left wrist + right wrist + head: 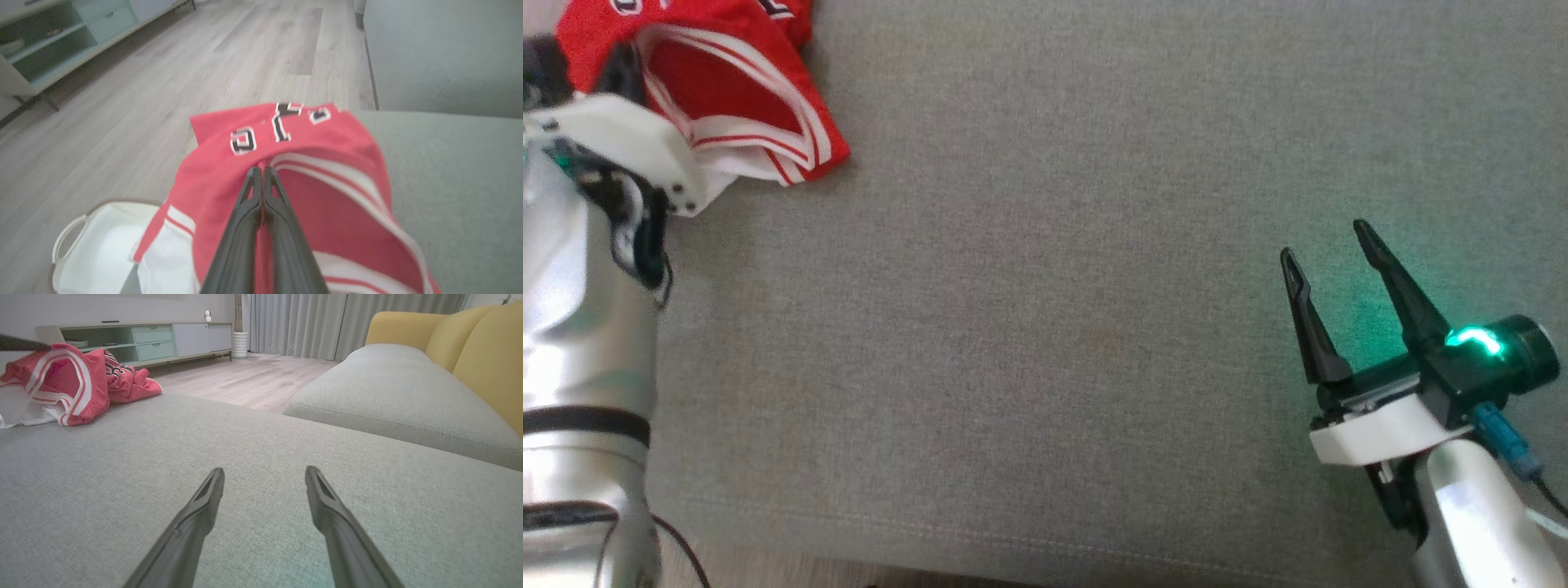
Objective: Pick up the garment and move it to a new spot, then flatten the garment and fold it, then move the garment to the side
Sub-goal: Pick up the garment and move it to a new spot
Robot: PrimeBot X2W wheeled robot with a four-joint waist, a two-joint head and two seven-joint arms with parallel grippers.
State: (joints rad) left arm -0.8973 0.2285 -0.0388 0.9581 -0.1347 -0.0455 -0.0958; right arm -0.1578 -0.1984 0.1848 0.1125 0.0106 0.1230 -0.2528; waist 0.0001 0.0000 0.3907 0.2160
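Pinching a fold of red cloth, the left gripper point(261, 169) shows in its own wrist view with both dark fingers pressed together, their tips closed on the garment point(318, 175), a red piece with white stripes and black-and-white lettering. The cloth spreads to both sides of the fingers and just past their tips, where its far edge reaches the rim of the grey cushion point(449, 183). Beyond that rim lies the wooden floor point(122, 102), to the left of the fingers a white basket point(69, 232) with a loop handle stands on it, and far ahead to the left stands a pale green cabinet point(61, 45). To the right of the fingers the cushion is bare. In the head view the right gripper point(1331, 245) hovers with its two fingers spread wide and nothing between them, a green light glowing on its body; bare grey fabric stretches ahead of it and across to the garment, which lies well apart from it beside the other arm, and the cushion's stitched front edge runs behind its wrist. In the right wrist view the spread fingers point over open cushion; the garment sits ahead to the left, well apart, its striped hem lifted up to a dark fingertip, a second seat cushion point(400, 396) lies ahead to the right across a seam, and a yellow backrest point(482, 355) rises at the far right.
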